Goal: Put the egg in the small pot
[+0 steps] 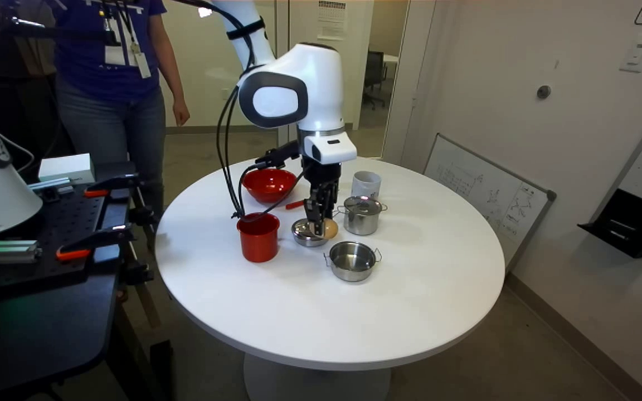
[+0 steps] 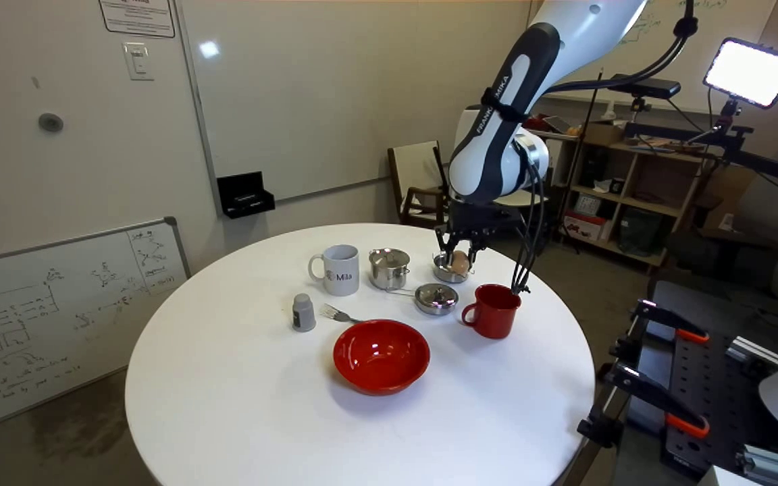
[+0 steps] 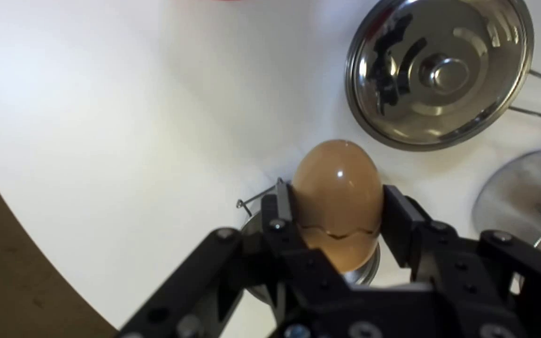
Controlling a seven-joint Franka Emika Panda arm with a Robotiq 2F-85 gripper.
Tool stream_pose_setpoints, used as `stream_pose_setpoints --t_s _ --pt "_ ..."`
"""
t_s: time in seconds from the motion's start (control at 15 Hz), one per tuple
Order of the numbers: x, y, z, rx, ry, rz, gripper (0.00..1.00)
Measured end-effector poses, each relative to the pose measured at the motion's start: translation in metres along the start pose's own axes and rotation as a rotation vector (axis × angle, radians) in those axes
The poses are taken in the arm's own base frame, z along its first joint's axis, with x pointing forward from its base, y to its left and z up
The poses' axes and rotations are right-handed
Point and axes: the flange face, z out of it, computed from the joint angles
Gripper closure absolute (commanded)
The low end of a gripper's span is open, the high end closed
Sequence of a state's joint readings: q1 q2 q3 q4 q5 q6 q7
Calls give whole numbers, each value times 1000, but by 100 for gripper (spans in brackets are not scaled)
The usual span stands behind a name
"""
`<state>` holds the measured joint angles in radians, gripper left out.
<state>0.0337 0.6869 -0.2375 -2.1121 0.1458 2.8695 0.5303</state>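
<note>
The egg [image 3: 338, 183] is tan-brown with a jagged crack line. My gripper [image 3: 338, 206] is shut on it, a finger on each side. In an exterior view the gripper [image 1: 322, 228] holds the egg [image 1: 330, 229] above the table, between the lidded pan and the small pot. The small pot [image 1: 353, 267] is low, round, shiny steel, open, with two wire handles. In an exterior view the egg [image 2: 460, 262] and gripper [image 2: 460, 256] overlap the pot [image 2: 444, 275]. In the wrist view the pot [image 3: 373, 265] lies below, largely hidden by egg and fingers.
A lidded steel pan [image 3: 439, 94] is beside the egg. A taller lidded steel pot [image 1: 361, 221] and white mug [image 1: 365, 185] stand behind. A red cup [image 1: 259, 239] and red bowl [image 1: 269, 184] are near the arm's cables. A fork [image 2: 339, 314] and grey shaker [image 2: 303, 314] lie farther off.
</note>
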Motion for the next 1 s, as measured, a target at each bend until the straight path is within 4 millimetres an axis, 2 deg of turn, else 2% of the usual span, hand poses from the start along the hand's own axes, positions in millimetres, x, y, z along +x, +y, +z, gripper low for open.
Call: stream_pose_setpoints --t_s 0.47,0.8,1.0 --pt "36 -16 -8 -12 -1 4 78" --pt "57 -3 8 -73 -22 24 78" --pt "63 -1 20 -94 -34 28 78"
